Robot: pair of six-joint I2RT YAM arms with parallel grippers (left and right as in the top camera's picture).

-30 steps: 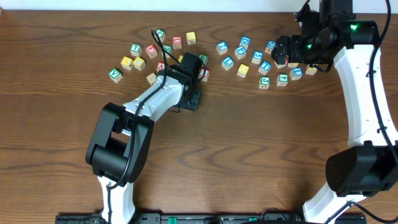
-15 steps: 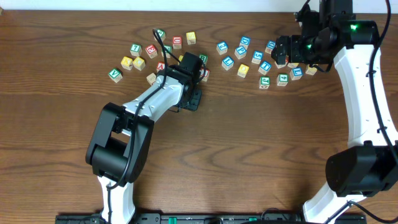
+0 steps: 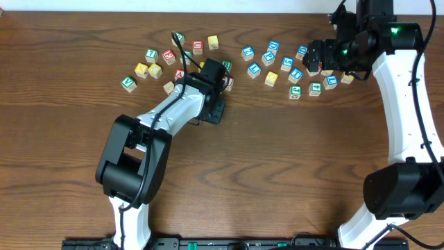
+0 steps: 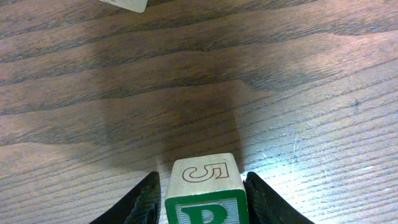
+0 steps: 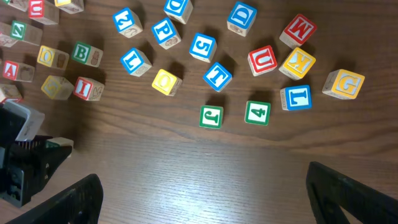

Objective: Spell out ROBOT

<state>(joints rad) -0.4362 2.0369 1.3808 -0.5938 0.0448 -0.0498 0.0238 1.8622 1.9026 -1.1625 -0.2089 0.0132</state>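
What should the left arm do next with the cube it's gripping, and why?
Probably set it down and release it. The left gripper is clamped on a green-lettered cube over bare table, just clear of the scattered cubes. That looks like a fair spot to begin the word, and no row is laid out yet.

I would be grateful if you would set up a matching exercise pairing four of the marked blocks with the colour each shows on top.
Blocks:
1. M block
2. G block
3. D block
4. 4 block

Colours:
a. green
b. red
c. blue
d. yellow

Pairs: 1-b; 2-d; 3-c; 4-a
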